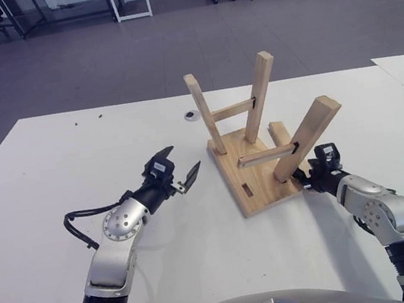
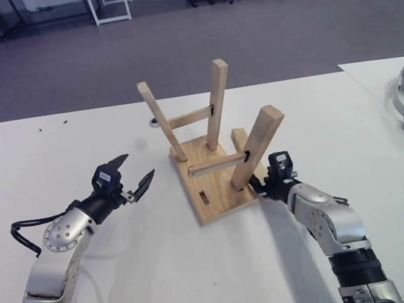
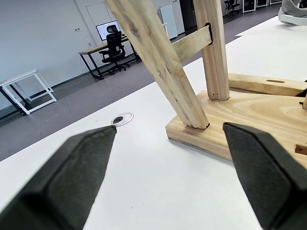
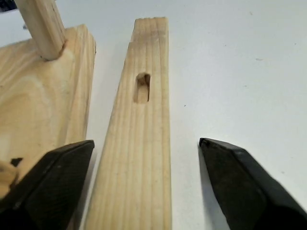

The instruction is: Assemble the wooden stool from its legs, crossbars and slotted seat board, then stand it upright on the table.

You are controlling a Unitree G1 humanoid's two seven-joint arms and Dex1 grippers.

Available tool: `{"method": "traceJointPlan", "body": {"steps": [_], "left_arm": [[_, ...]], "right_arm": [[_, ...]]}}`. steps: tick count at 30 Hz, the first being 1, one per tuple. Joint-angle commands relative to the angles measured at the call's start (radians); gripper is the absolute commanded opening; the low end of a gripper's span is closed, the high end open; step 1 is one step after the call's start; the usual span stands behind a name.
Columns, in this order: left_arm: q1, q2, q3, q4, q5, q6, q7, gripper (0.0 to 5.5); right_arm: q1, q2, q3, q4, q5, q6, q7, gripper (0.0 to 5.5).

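Stool (image 1: 257, 108), inverted: rigid wood, probably light. Loose leg (image 4: 139, 163) lies beside seat board (image 4: 38, 100), right hand (image 4: 146, 142) spread astride it; left hand (image 1: 185, 157) spread, empty. Grip leg mid-length.

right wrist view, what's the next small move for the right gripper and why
Probably close the right gripper on the loose slotted pale wooden leg: its jaws stand open either side of it, and it lies flat on the white table beside the wooden seat board, not yet fitted.

No lettering can be read. A small white label (image 1: 160, 171) sits on the left gripper (image 1: 185, 156), at nine o'clock from the stool (image 1: 261, 182). A second label (image 1: 326, 151) on the right gripper (image 1: 309, 174), at four o'clock, is equally illegible.
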Motion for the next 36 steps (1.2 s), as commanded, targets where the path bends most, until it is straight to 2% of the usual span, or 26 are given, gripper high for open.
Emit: {"method": "traceJointPlan", "body": {"steps": [1,8,12,15,17,19,23,26,30,36], "left_arm": [[-0.011,-0.004,-0.006,0.007,0.014,-0.005,0.009,4.10],[-0.029,-0.008,0.002,0.002,0.007,0.000,0.009,4.10],[-0.121,-0.063,0.065,-0.047,-0.115,0.069,0.017,4.10],[-0.263,-0.119,0.148,-0.087,-0.299,0.179,0.038,4.10],[-0.487,-0.222,0.309,-0.058,-0.692,0.273,0.181,4.10],[-0.675,-0.257,0.397,0.001,-0.933,0.311,0.270,4.10],[-0.893,-0.250,0.420,0.079,-1.117,0.345,0.322,4.10],[-0.924,-0.230,0.395,0.074,-1.153,0.374,0.319,4.10],[-0.917,-0.221,0.391,0.079,-1.162,0.374,0.326,4.10],[-0.905,-0.200,0.396,0.074,-1.158,0.363,0.295,3.05]], "right_arm": [[0.013,-0.006,-0.009,0.011,-0.051,0.037,0.002,3.27],[0.021,-0.060,0.000,0.074,-0.170,0.040,0.030,2.08],[-0.077,-0.022,-0.129,0.131,-0.174,-0.140,0.002,2.06],[-0.185,-0.065,-0.207,0.180,-0.206,-0.311,0.016,2.06],[-0.325,-0.117,-0.216,0.145,-0.218,-0.421,0.075,2.06],[-0.454,-0.127,-0.177,0.050,-0.210,-0.484,0.146,2.06],[-0.663,-0.151,-0.029,-0.176,-0.205,-0.489,0.328,2.06],[-0.705,-0.136,0.089,-0.249,-0.247,-0.500,0.417,2.06],[-0.674,-0.121,0.112,-0.257,-0.263,-0.519,0.444,2.06],[-0.644,-0.111,0.089,-0.248,-0.267,-0.495,0.444,2.06]]}}
